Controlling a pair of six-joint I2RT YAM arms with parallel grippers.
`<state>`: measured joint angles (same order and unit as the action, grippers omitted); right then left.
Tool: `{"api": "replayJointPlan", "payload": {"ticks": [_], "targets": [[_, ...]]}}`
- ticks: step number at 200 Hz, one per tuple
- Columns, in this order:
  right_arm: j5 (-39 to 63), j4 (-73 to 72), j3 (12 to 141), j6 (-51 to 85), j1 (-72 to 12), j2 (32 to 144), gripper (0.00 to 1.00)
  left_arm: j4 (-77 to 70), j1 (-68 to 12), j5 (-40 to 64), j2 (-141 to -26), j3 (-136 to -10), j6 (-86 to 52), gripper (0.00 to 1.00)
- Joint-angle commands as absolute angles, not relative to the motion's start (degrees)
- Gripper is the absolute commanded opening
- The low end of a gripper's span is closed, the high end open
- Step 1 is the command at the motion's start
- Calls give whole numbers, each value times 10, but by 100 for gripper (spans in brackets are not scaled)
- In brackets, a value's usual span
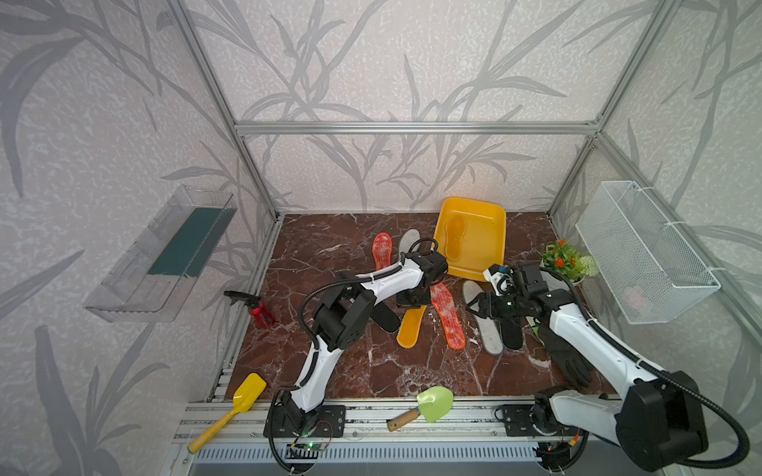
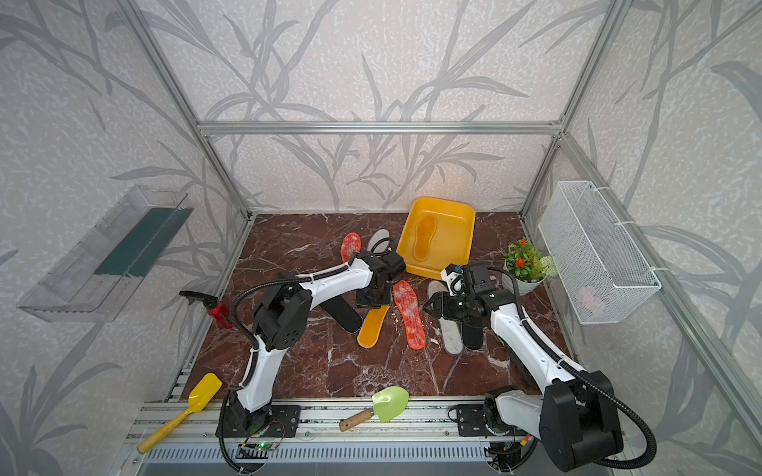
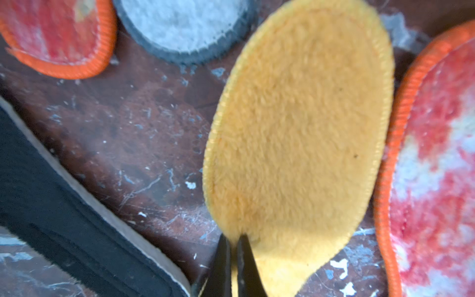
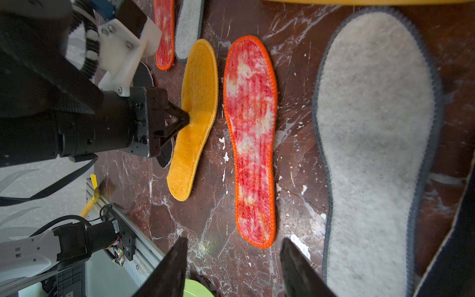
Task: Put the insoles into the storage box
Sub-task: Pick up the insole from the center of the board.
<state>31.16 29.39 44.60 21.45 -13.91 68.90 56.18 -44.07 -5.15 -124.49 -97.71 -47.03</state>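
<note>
1. Pinching the fuzzy yellow-orange foot-shaped insole (image 3: pixel 300 128) along one long edge, the left gripper (image 3: pixel 232 240) had its jaws pressed together on the pile (the right wrist view showed the same bite from the side).
2. That insole lay near the middle of the red-brown marble tabletop (image 1: pixel 330 255). A flat black insole (image 1: pixel 385 317) was on its left, and a red-white mottled insole with an orange rim (image 1: pixel 447 315) lay just to its right. Whether the pinched insole was lifted clear of the table could not be told.
3. The right gripper (image 4: pixel 234 267) hung with its jaws spread and nothing between them. It was low over the table, beside a light grey felt insole with a dark stitched edge (image 4: pixel 372 141). A second black insole (image 1: pixel 511 334) lay against that pad on the right.
4. The shallow yellow plastic storage box (image 1: pixel 486 239) sat at the far edge of the table, right of centre. One more yellow-orange insole in the box (image 1: pixel 455 237) lay flat on its floor.
5. A second red-white insole (image 2: pixel 350 246) and a second grey felt insole (image 2: pixel 379 239) lay side by side just left of the box, beyond the left arm's wrist.
</note>
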Motion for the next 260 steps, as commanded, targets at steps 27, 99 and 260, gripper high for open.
{"api": "replayJointPlan", "payload": {"ticks": [27, 99, 260], "targets": [[332, 305, 465, 221, -136, 696, 58, 602, -441, -91, -1210, -1041, -449, 0], [373, 279, 513, 248, -137, 707, 56, 555, -449, -30, -1145, -1078, -454, 0], [377, 168, 578, 324, -163, 783, 47, 470, -458, 22, -1126, -1060, -486, 0]]}}
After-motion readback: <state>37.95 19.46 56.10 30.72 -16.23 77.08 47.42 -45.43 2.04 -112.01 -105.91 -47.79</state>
